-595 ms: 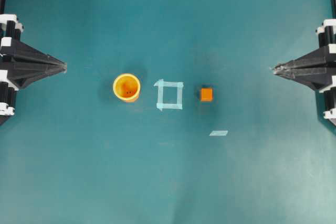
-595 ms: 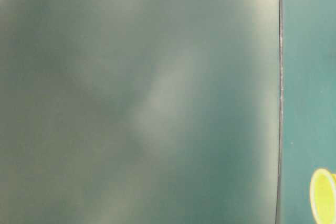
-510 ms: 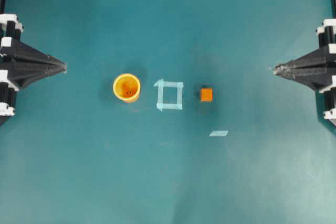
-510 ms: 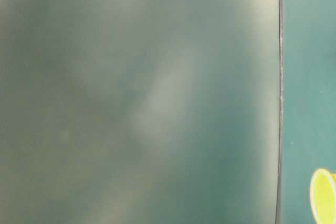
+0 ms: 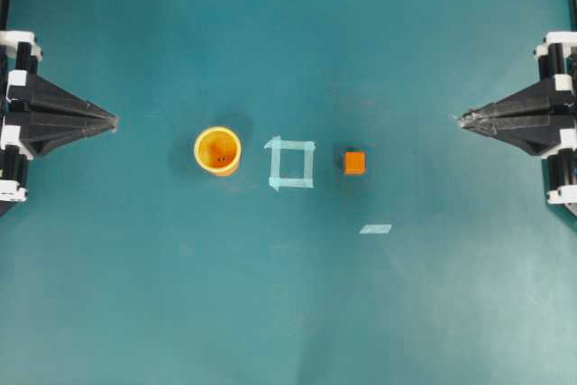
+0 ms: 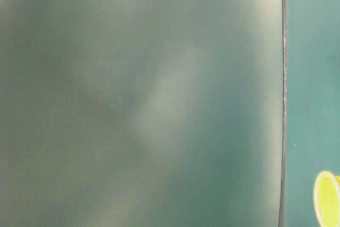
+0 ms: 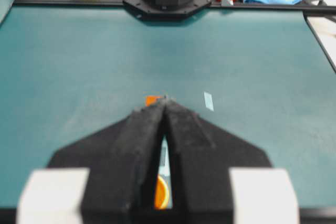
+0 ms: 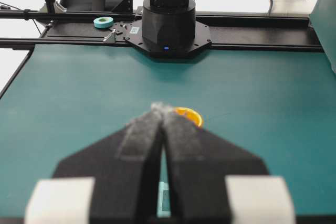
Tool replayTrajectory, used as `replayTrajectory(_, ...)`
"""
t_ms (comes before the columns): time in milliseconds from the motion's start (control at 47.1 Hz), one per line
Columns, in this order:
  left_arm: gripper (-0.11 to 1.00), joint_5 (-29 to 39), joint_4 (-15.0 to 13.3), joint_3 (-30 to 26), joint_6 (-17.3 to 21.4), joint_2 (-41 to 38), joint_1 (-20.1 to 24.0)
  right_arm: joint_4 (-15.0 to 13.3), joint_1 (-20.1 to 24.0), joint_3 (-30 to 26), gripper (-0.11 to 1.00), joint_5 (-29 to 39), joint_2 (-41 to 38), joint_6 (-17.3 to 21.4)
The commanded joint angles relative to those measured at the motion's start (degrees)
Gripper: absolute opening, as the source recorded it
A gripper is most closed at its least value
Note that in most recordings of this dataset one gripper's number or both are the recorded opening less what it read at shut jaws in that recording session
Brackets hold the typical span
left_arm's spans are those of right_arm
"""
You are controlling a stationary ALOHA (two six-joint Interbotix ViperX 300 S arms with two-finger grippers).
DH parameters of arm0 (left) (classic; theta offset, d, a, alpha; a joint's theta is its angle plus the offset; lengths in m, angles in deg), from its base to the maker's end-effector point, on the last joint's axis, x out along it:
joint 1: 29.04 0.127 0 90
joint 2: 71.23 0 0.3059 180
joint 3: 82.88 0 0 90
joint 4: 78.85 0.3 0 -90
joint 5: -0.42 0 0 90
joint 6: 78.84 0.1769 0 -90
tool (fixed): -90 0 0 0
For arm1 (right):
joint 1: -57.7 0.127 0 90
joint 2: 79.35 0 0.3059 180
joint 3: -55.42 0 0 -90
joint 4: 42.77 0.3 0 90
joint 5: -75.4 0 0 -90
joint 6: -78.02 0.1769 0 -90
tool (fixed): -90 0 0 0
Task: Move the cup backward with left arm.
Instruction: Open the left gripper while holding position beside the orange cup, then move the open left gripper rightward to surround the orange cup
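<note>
Overhead view: the cup (image 5: 217, 151) stands upright on the teal worktop (image 5: 288, 313), left of centre, mouth up. The left hand (image 5: 113, 120) sits at the left edge with its tips pressed together, clenched on nothing. The cup lies at roughly 4 o'clock from those tips, apart from them with bare worktop between. The right hand (image 5: 460, 119) is likewise clenched and empty at the right edge, well apart from the cup.

Just beside the cup, at its 3 o'clock, is a tape square (image 5: 291, 163); beyond it an orange cube (image 5: 354, 162), then a loose tape strip (image 5: 375, 229) at 5 o'clock from the cube.

Left wrist view: the cup (image 7: 161, 193) shows through the slit between the closed fingers, near dead ahead.

Judgement: the left hand is the nearer. The cup is round, so there is no preferred grip axis. The hand must first release, then advance and drop a long way toward 4 o'clock. No contact is made yet.
</note>
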Motion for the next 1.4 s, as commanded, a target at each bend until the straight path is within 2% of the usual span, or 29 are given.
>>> replayTrajectory(0, 0.00, 0.70, 0.00, -0.88, -0.26, -0.70, -0.18, 0.00, 0.09, -1.76, 0.00, -0.26, -0.35, -0.09)
replayTrajectory(127, 0.01, 1.67, 0.09, -0.88, -0.35, -0.79, -0.18, 0.00, 0.00, -1.85, 0.00, -0.18, -0.35, -0.09)
replayTrajectory(212, 0.06, 1.93, 0.00, -0.97, -0.44, -0.79, -0.18, 0.00, 0.00, -1.85, 0.00, -0.26, -0.35, 0.00)
replayTrajectory(361, 0.29, 2.72, 0.09, -0.97, -0.44, -0.88, -0.18, 0.00, 0.00, -1.85, 0.00, -0.26, -0.26, 0.00)
replayTrajectory(446, 0.48, 2.90, 0.09, -0.97, -0.44, -0.88, -0.09, 0.00, 0.00, -1.85, 0.00, -0.26, -0.26, 0.00)
replayTrajectory(552, 0.60, 2.99, 0.00, -0.97, -0.35, -0.88, -0.18, 0.00, 0.09, -1.85, 0.00, -0.26, -0.26, 0.00)
replayTrajectory(722, 0.61, 4.83, 0.09, -0.97, -0.44, -0.97, 0.26, 0.00, 0.09, -1.93, 0.00, -0.26, -0.35, 0.00)
replayTrajectory(956, 0.73, 12.57, 0.00, -0.97, -2.64, -0.97, 1.93, 0.00, 0.09, -2.02, 0.00, -0.26, -0.26, 0.00)
replayTrajectory(1083, 0.76, 13.97, 0.00, -0.62, -3.25, -2.29, 2.99, 0.00, 0.09, -2.02, 0.00, -0.26, -0.35, 0.00)
replayTrajectory(1232, 0.75, 11.43, 0.09, 0.44, -2.29, -9.93, 2.99, 0.00, 0.00, -2.11, 0.00, -0.18, -0.26, 0.00)
replayTrajectory(1381, 0.75, 2.37, 0.18, 1.67, -2.20, -19.51, 2.90, 0.00, 0.09, -2.20, 0.00, -0.26, -0.26, 0.09)
